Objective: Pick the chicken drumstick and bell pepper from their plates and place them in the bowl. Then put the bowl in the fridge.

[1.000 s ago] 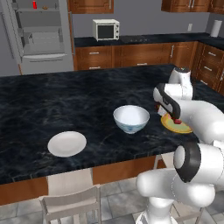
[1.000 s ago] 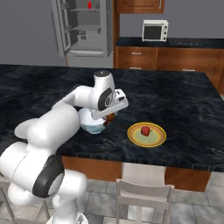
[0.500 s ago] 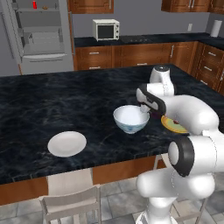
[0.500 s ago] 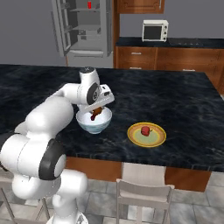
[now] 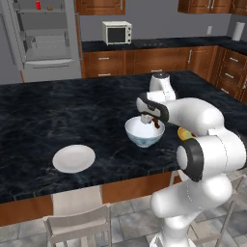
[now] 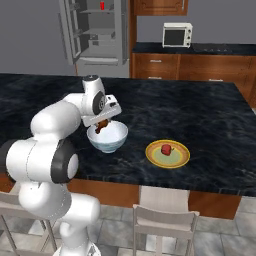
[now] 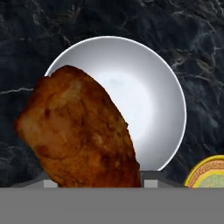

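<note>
Gripper: closed on the chicken drumstick, directly above the bowl.
Bell pepper: on the yellow-orange plate, at the bowl's 3 o'clock.
White plate: at the bowl's 8 o'clock.

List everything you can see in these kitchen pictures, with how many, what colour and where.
chicken drumstick: one, brown, held above the bowl
bowl: one, white with pale blue outside, on the island counter under the gripper
bell pepper: one, red, on the yellow plate
yellow plate: one, yellow-orange, on the counter beside the bowl
white plate: one, white, bare, near the counter's front edge
island counter: one, black marbled
fridge: one, grey, door open, at the back
red bottle: one, on an upper fridge shelf
microwave: one, white, on the back counter
chairs: two, pale, in front of the island
gripper: one, dark fingers, shut on the drumstick
</note>
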Robot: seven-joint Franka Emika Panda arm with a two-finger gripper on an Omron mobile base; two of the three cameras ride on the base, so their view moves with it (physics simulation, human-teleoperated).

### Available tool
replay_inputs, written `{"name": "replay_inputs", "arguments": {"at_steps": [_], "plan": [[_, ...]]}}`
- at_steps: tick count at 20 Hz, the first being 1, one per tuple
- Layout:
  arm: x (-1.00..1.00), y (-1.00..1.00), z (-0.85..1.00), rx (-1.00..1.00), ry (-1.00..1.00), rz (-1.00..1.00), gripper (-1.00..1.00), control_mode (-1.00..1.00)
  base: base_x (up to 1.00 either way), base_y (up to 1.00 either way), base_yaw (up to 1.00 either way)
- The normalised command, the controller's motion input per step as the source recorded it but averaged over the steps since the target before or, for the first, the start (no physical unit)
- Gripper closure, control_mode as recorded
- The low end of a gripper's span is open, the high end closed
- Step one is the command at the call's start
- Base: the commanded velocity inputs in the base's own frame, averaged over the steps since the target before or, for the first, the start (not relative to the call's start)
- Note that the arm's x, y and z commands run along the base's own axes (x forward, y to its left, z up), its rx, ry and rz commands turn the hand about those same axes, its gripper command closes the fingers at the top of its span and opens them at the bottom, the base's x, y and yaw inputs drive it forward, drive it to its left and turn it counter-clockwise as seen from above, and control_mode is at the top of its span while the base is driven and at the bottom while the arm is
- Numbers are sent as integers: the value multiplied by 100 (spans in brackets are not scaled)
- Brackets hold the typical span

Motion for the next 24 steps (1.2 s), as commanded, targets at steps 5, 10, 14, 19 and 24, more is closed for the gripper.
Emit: {"name": "replay_inputs", "arguments": {"at_steps": [5, 10, 14, 19, 24], "plan": [[27, 30, -24, 2, 1, 0, 100, -100, 0, 0, 0], [1, 9, -28, 4, 0, -1, 100, -100, 0, 0, 0], [12, 3, -30, 2, 0, -6, 100, -100, 0, 0, 0], [19, 0, -29, 2, 0, -8, 100, -100, 0, 0, 0], [21, 0, -27, 0, 0, -10, 100, -100, 0, 0, 0]]}}
